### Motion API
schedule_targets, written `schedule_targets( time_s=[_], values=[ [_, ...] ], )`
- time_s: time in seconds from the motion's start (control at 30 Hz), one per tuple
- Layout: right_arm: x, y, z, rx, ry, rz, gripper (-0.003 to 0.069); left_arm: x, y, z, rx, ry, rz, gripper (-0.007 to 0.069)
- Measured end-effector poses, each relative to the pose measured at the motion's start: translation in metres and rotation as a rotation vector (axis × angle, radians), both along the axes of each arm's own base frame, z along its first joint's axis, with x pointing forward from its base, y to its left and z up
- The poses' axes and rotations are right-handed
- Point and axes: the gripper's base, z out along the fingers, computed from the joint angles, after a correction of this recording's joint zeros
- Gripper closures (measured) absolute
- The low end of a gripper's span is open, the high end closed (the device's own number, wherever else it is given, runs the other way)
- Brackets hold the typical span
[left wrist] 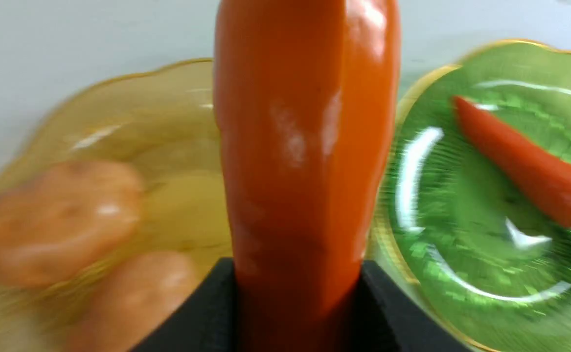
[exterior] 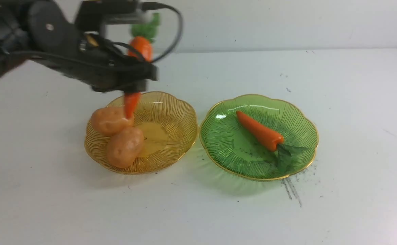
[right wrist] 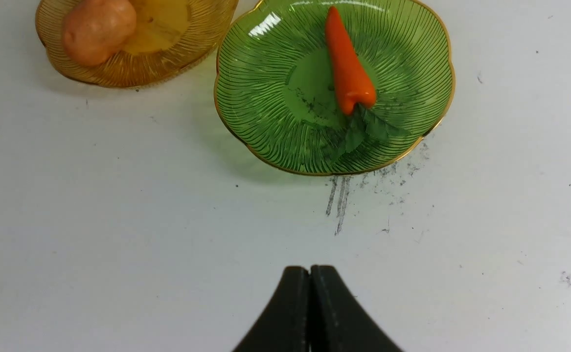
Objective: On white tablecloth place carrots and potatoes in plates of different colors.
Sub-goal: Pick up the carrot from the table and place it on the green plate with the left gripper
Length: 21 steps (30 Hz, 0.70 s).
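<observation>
Quick count for you: two carrots, two potatoes, two plates. Both plates sit side by side on the white tablecloth [exterior: 354, 102]. The yellow plate [exterior: 181, 112] has both spuds in it, the back potato [exterior: 110, 119] touching the front potato [exterior: 125, 147]. The green plate [exterior: 225, 149] holds one lying carrot [exterior: 259, 132], leaves toward you. The other carrot [exterior: 139, 47] is clamped in your left claw [exterior: 133, 85], leaves up, tip hanging over the yellow plate. Your right claw [right wrist: 309, 293] is pressed together above bare cloth near the green plate.
</observation>
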Motion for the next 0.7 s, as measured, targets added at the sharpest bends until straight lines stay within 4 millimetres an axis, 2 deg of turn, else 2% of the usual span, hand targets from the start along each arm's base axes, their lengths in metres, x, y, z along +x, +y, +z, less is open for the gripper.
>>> schedule_targets(
  time_s=[0.03,0.1,0.17,0.27,0.3,0.37,0.43,0.47,0.5,0.53,0.63,0.7],
  values=[
    [0.000,0.000,0.000,-0.004,-0.002,0.004,0.0676,-0.003,-0.021,-0.005,-0.008,-0.005,-0.050,0.0363],
    [0.000,0.000,0.000,-0.004,-0.002,0.004,0.0676,-0.001,-0.050,-0.016,-0.032,-0.026,-0.098,0.0363],
    [0.000,0.000,0.000,-0.004,-0.002,0.004,0.0676,0.001,-0.065,-0.022,-0.050,-0.031,-0.113,0.0363],
    [0.000,0.000,0.000,-0.005,-0.002,0.004,0.0676,0.016,-0.096,-0.047,-0.079,0.003,-0.111,0.0363],
    [0.000,0.000,0.000,-0.005,-0.002,0.004,0.0676,0.017,-0.098,-0.047,-0.084,0.002,-0.109,0.0363],
    [0.000,0.000,0.000,-0.005,-0.002,0.004,0.0676,0.029,-0.115,-0.066,-0.079,0.042,-0.112,0.0339],
    [0.000,0.000,0.000,-0.005,-0.002,0.004,0.0676,0.034,-0.120,-0.075,-0.067,0.071,-0.115,0.0312],
    [0.000,0.000,0.000,-0.005,-0.002,0.004,0.0676,0.040,-0.126,-0.087,-0.050,0.111,-0.116,0.0262],
    [0.000,0.000,0.000,-0.005,-0.002,0.004,0.0676,0.041,-0.127,-0.091,-0.046,0.121,-0.115,0.0248],
    [0.000,0.000,0.000,-0.005,-0.002,0.004,0.0676,0.045,-0.131,-0.096,-0.038,0.154,-0.111,0.0198],
    [0.000,0.000,0.000,-0.005,-0.003,0.004,0.0676,0.049,-0.135,-0.099,-0.010,0.219,-0.112,0.0102],
    [0.000,0.000,0.000,-0.005,-0.003,0.004,0.0676,0.050,-0.136,-0.092,0.002,0.238,-0.122,0.0049]
  ],
)
